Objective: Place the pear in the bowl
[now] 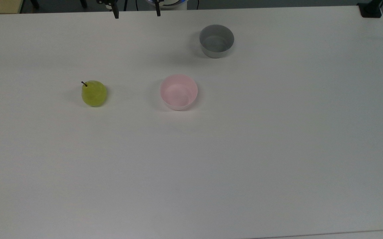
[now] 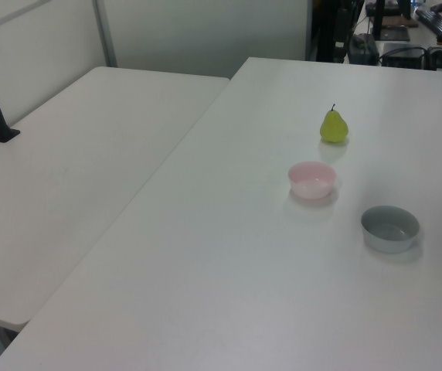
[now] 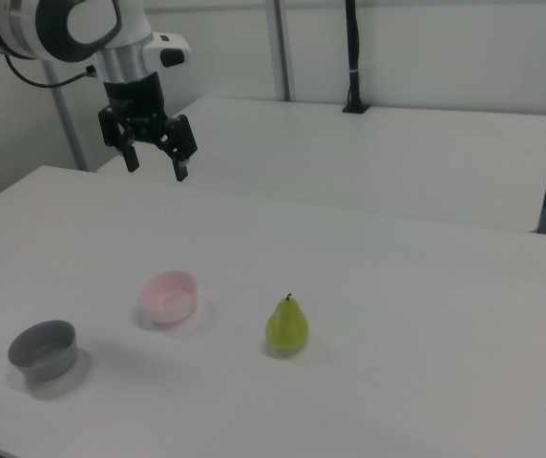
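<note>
Bench (image 1: 211, 172): wide white surface, its bare front part lies nearest the top view's camera; it carries three small things, all standing free
Pear (image 1: 94, 93): stands upright on its broad base, stem (image 1: 84, 83) pointing up, so it rests stable without support; it is on the bench at the top view's left, well apart from both bowls, and nothing touches it
Pink bowl (image 1: 178, 92): opening up and with nothing inside, ready to receive the fruit; it stands between the pear and the grey bowl, nearer to the pear, which I judge makes the carry short
Grey bowl (image 1: 216, 40): also opening up, farther back at the top view's right; it is similar in size, so it could be mistaken for the goal
Gripper (image 3: 155, 156): hangs high above the far edge of the bench, fingers (image 3: 182, 164) spread wide and pointing down, holding nothing; this posture suits a descent from above
Task state: I judge the work is not begun, the pear is not yet grasped
Next need: probably to travel over the pear and come down around its body, avoiding the stem
</note>
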